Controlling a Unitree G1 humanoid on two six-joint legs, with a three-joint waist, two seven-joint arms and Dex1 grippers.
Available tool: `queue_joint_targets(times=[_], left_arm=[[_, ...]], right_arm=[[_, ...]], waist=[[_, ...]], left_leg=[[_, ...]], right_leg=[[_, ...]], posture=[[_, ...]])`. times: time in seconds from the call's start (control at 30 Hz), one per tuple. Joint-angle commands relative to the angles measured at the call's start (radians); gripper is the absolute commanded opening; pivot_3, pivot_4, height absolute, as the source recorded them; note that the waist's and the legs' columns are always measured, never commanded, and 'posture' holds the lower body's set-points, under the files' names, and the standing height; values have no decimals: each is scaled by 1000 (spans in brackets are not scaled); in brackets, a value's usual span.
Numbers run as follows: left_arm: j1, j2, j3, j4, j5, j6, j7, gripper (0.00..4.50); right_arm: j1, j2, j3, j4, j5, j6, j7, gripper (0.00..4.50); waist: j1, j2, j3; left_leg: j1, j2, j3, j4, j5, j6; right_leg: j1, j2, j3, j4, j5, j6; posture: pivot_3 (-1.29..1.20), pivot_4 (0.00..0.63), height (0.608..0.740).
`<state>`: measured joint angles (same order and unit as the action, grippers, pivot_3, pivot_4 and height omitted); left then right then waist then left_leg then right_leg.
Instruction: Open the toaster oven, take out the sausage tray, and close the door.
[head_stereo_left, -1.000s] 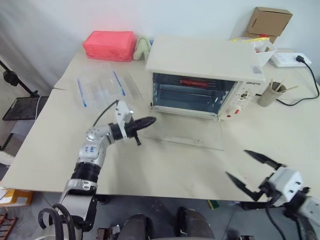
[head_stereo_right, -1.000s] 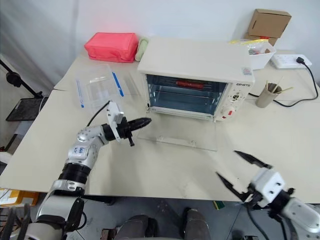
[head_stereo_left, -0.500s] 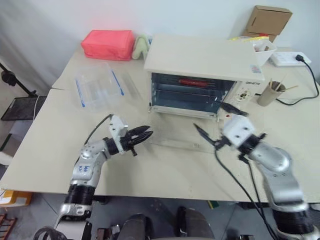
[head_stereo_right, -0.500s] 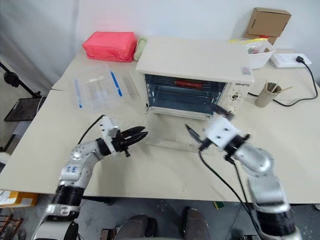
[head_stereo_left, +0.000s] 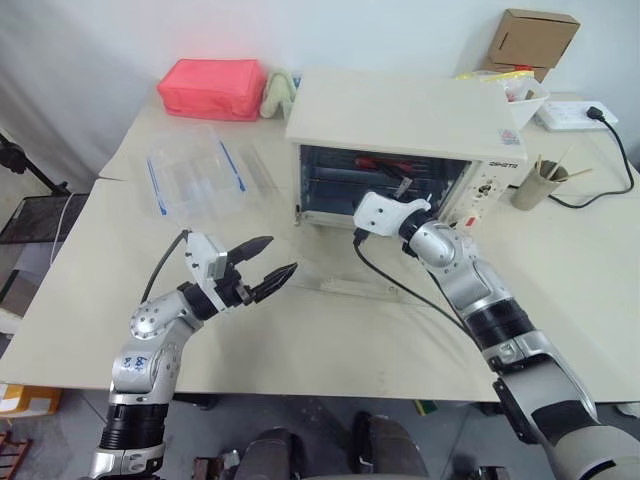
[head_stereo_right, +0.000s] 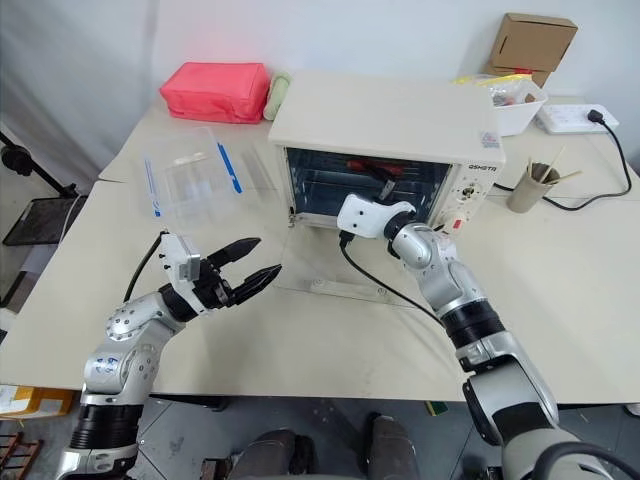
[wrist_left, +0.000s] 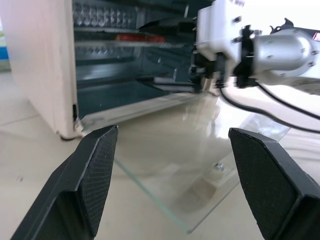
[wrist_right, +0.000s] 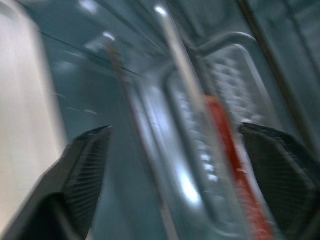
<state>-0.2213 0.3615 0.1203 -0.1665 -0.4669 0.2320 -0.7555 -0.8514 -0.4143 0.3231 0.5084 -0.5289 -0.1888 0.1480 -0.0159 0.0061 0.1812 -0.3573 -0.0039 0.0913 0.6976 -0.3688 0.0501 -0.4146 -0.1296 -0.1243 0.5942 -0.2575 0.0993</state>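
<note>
toaster oven (head_stereo_left: 405, 115): matt cream-white painted shell, smooth
door (wrist_left: 200, 165): clear glass, glossy (lying open and flat on the bench)
sausage tray (wrist_right: 220, 150): shiny silver metal, bumpy embossed base
sausage (wrist_right: 235, 170): glossy red skin
bench (head_stereo_left: 300, 330): matt beige, smooth
left hand (wrist_left: 175, 165): black fingers (wrist_left: 95, 175) with finely textured matt pads
pink box (head_stereo_left: 212, 88): soft-looking cloth
cardboard box (head_stereo_left: 528, 38): brown, matt
</note>
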Motion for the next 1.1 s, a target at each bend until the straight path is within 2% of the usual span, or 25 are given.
queue_joint_targets(times=[0.03, 0.07, 0.27, 0.37, 0.43, 0.7, 0.9, 0.97, 1.07, 1.1], left_arm=[[13, -4, 2, -49, -19, -3, 16, 3759], [13, -6, 1, -50, -20, -3, 18, 3759], [3, -13, 0, -42, -25, -2, 24, 3759], [-14, -13, -2, -27, -27, -3, 21, 3759], [-27, -14, -4, -16, -27, -3, 16, 3759], [-115, -20, -32, 68, -18, -24, -36, 3759], [-238, -27, -47, 197, -4, -65, -93, 3759], [-279, -36, -53, 243, -1, -75, -108, 3759], [-334, -44, -58, 298, 2, -71, -116, 3759], [-352, -44, -60, 317, 3, -71, -120, 3759]], right_arm=[[-36, 0, -3, 45, -23, -37, -54, 2652], [-41, 3, -1, 60, -23, -31, -50, 2384], [-49, 9, 11, 87, -34, -27, -43, 2384], [-49, 14, -3, 86, -25, 3, -44, 1874], [-54, 14, -6, 85, -28, 14, -55, 1237], [-83, 10, 5, 87, -62, 48, -77, 1237], [-119, 7, 15, 123, -82, 58, -78, 1237], [-127, 9, 13, 129, -81, 53, -80, 867], [-131, 15, 13, 128, -83, 56, -77, 51], [-133, 17, 12, 126, -87, 56, -82, 12]], waist=[[-4, 0, 0], [-6, 0, 0], [-12, 0, 0], [-12, 0, 0], [-13, 0, 0], [-11, 0, 0], [-12, 0, 0], [-12, 0, 0], [-13, 0, 0], [-13, 0, 0]], left_leg=[[0, 0, 0, 0, 0, 0], [0, 0, 0, 0, 0, 0], [0, 1, 0, 0, 0, 0], [0, 1, 0, 0, 0, 0], [0, 1, 0, 0, 0, 0], [0, 0, 0, 0, 0, 0], [-1, 0, -1, 0, 1, 0], [-1, 1, -1, -1, 1, 0], [-1, 1, -1, -1, 1, 0], [-1, 1, -1, 0, 1, 0]], right_leg=[[0, 0, 0, 0, 0, 0], [0, 1, 0, 0, 0, 0], [0, 2, -1, 0, 0, 0], [0, 2, -1, 0, 0, 0], [1, 2, 0, 0, 0, 0], [1, 2, -1, 0, 0, 0], [1, 4, -2, -1, 0, 0], [1, 4, -2, -1, 0, 0], [1, 5, -4, -2, 0, 0], [1, 5, -5, -2, 0, 0]], posture=[[0, 150, 740], [0, 150, 740], [0, 150, 740], [0, 150, 740], [0, 150, 740], [0, 150, 740], [0, 150, 740], [0, 150, 740], [0, 150, 740], [0, 150, 740]])
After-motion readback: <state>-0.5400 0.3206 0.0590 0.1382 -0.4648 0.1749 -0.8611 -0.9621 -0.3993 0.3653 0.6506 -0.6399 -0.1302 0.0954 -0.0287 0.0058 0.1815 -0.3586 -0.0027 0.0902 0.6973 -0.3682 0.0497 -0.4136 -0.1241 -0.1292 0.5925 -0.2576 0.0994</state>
